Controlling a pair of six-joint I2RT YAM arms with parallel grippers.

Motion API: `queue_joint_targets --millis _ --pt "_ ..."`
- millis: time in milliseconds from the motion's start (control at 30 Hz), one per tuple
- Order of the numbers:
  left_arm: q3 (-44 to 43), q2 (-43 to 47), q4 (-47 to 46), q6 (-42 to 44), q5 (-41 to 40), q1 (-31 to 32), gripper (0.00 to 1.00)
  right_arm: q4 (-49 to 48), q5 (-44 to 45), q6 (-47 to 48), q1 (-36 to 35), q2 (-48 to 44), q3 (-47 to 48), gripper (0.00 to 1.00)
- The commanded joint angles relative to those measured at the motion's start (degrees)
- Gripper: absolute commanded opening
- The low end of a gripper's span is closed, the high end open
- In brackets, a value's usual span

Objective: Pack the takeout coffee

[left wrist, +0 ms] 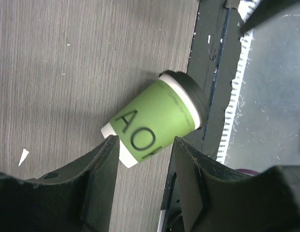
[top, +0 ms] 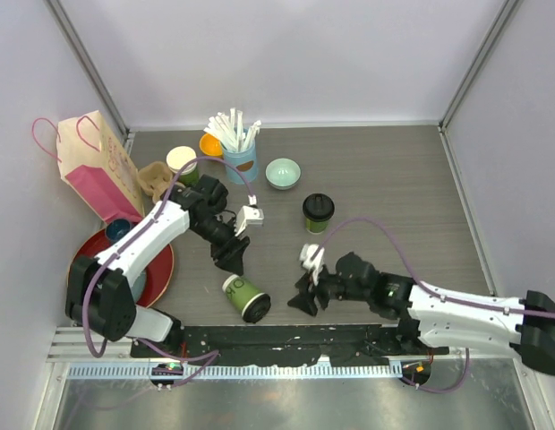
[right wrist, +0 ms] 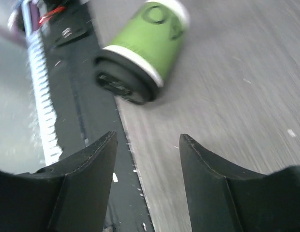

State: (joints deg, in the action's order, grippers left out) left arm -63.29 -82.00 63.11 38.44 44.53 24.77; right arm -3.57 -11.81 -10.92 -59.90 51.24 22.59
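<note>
The grey surface (top: 385,179) carries everything. A pink paper bag (top: 98,166) stands well off to the left gripper's left, at the wall. The left gripper (top: 231,260) points down with its fingers apart; the right gripper (top: 306,296) is low over the surface, its fingers also spread with nothing between them. One green cup (top: 244,297) lies on its side between the two grippers, its base right at the left gripper's fingertips, possibly brushing one, though the wrist view does not settle it. Its black lid (left wrist: 191,96) faces the dark strip at the near edge. The second cup (top: 318,213) stands upright, lidded, beyond the right gripper and apart from it.
</note>
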Motion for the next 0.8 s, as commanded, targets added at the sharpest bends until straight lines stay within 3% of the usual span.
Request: queue_joint_targets --millis 0,33,67,133,267,367,567,767 --pt "0.09 2.11 1.67 3.59 1.44 -0.34 0.52 -4.1 13.85 22.23 -14.96 7.51 5.08 0.61" --pt "0.01 1.58 1.14 2.79 1.0 -0.34 0.52 -3.12 17.14 27.56 -17.42 9.47 7.36 0.69" --pt "0.18 1.49 0.27 0.52 0.47 -0.43 0.53 -3.02 20.05 29.88 -22.4 11.23 8.08 0.71" --pt "0.53 1.75 -4.47 -3.0 -2.85 -0.78 0.53 -6.17 24.45 34.45 -25.43 15.96 8.96 0.78" --pt "-0.16 0.26 -9.76 -12.57 -4.63 -5.78 0.52 -14.95 24.65 40.08 -26.32 23.01 11.24 0.83" --pt "-0.96 -0.53 -10.29 -14.26 -3.4 -10.35 0.52 -20.3 23.77 40.54 -26.32 27.85 13.09 0.87" --pt "-0.43 -0.27 -10.29 -13.91 -2.53 -13.52 0.52 -27.0 14.83 39.22 -26.32 36.46 17.75 0.88" --pt "-0.43 0.08 -10.46 -13.91 -2.52 -14.05 0.52 -21.76 3.39 36.5 -24.48 38.32 21.88 0.87"
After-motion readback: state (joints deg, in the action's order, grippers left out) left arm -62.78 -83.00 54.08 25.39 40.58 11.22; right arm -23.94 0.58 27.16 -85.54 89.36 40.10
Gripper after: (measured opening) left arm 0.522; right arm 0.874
